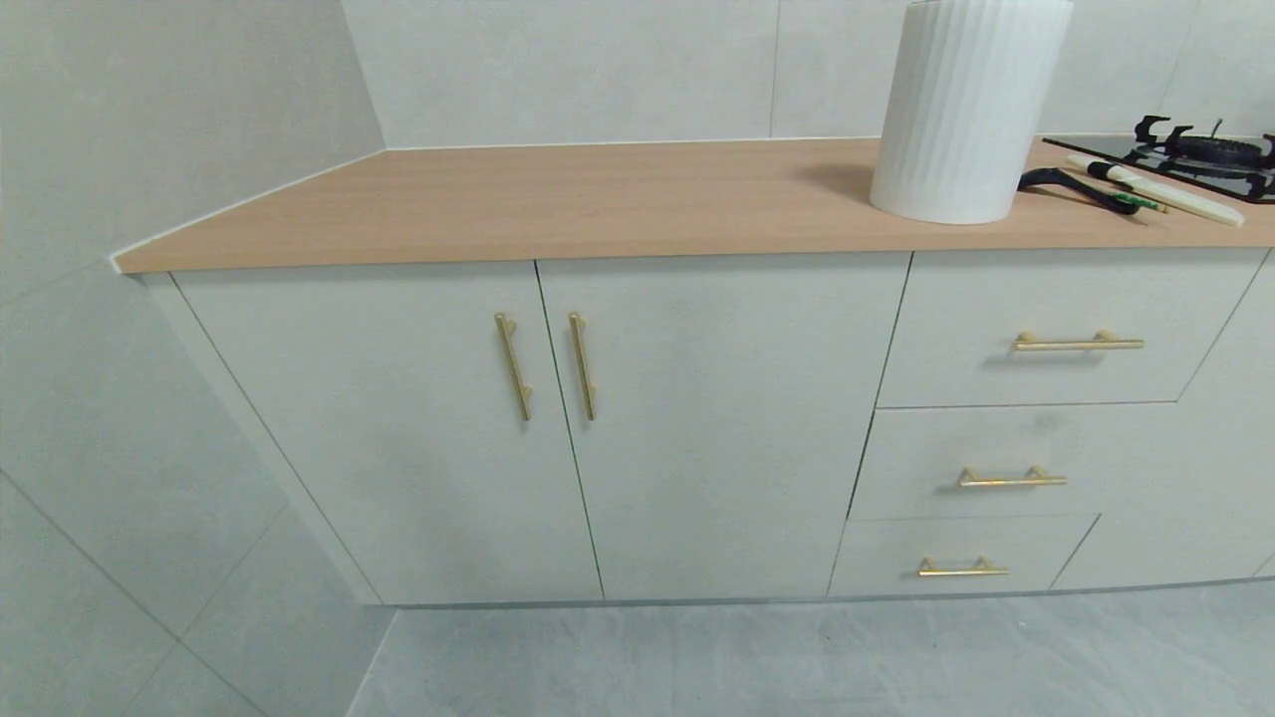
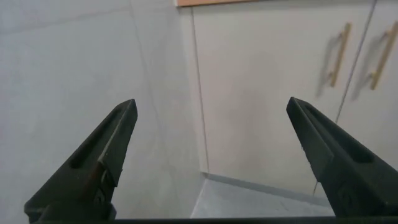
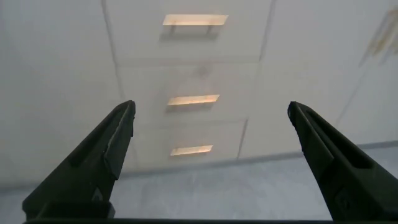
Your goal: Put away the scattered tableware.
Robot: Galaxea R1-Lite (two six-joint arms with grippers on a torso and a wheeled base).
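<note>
On the wooden countertop (image 1: 558, 204) at the far right lie several utensils: a black-handled one (image 1: 1071, 183), a green-tipped one (image 1: 1134, 202) and a long cream one (image 1: 1165, 191). A tall white ribbed container (image 1: 961, 105) stands just left of them. My left gripper (image 2: 211, 112) is open, held low in front of the cabinet's left corner, with nothing between its fingers. My right gripper (image 3: 211, 112) is open too, facing the stack of three drawers (image 3: 189, 99), also holding nothing.
The cabinet has two doors with vertical gold handles (image 1: 513, 365) and three drawers with gold handles (image 1: 1078, 343) on the right. A black stove burner (image 1: 1210, 149) sits at the far right of the counter. A tiled wall bounds the left side; grey floor lies below.
</note>
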